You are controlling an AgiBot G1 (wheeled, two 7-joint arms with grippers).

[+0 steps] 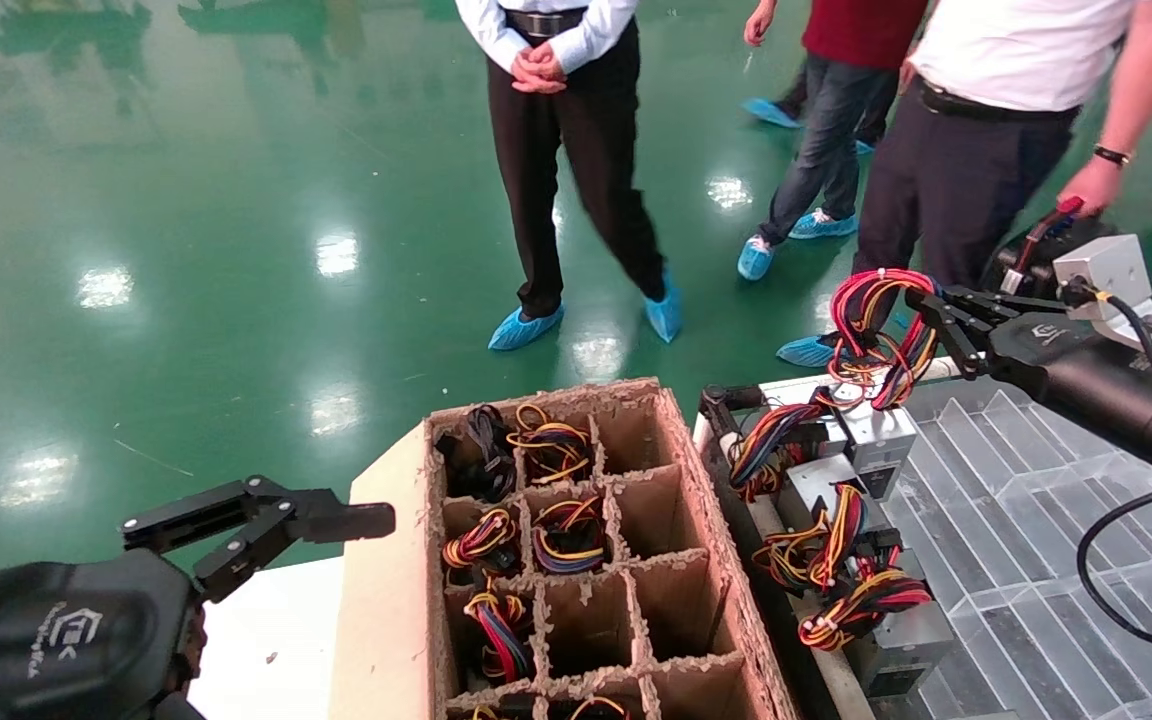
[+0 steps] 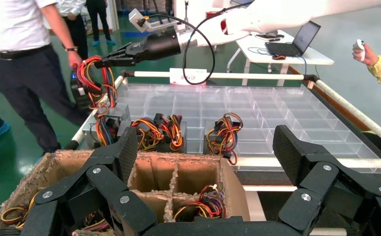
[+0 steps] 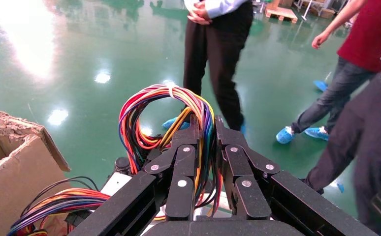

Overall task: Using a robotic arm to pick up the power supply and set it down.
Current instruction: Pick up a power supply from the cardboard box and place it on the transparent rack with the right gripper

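My right gripper [image 1: 921, 312] is shut on the looped red, blue, yellow and black wire bundle [image 1: 871, 305] of the power supply [image 1: 884, 438]. In the right wrist view the wires [image 3: 151, 105] run between the closed fingers of that gripper [image 3: 206, 127]. The grey box hangs under the loop at the far left corner of the clear tray [image 1: 1026, 520]; I cannot tell whether it touches the tray. The left wrist view shows this gripper [image 2: 111, 59] and the bundle [image 2: 94, 78] from farther off. My left gripper [image 1: 311, 540] stands open and holds nothing, beside the cardboard crate [image 1: 706, 480].
The divided cardboard crate [image 2: 235, 184] holds several wire-topped units in its cells. Two more grey units [image 1: 856, 580] lie along the tray's left side. Several people stand on the green floor [image 1: 236, 200] just beyond the crate and tray. A white rail [image 2: 238, 75] borders the tray.
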